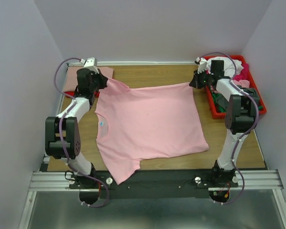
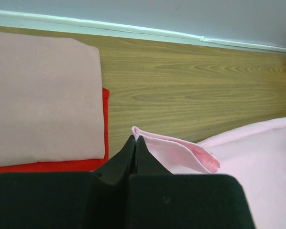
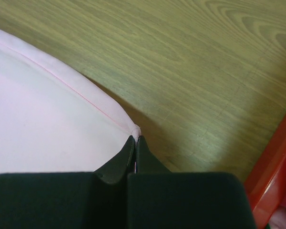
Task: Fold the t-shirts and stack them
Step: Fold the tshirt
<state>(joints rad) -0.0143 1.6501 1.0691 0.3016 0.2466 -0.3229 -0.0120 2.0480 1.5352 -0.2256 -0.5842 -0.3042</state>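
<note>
A light pink t-shirt (image 1: 150, 121) with a small blue neck label (image 1: 101, 123) lies spread across the table, its near sleeve hanging over the front edge. My left gripper (image 1: 105, 81) is shut on its far left sleeve (image 2: 181, 150), lifted a little. My right gripper (image 1: 194, 82) is shut on its far right corner (image 3: 133, 128), also lifted above the wood. A folded salmon t-shirt (image 2: 43, 100) lies on a red one (image 2: 105, 124) at the far left corner. More t-shirts, white (image 1: 229, 67) and magenta (image 1: 245, 69), sit in the tray.
A red plastic tray (image 1: 213, 106) stands at the far right, next to my right arm; its rim shows in the right wrist view (image 3: 271, 171). White walls enclose the table on three sides. Bare wood (image 2: 195, 90) lies between the folded stack and the tray.
</note>
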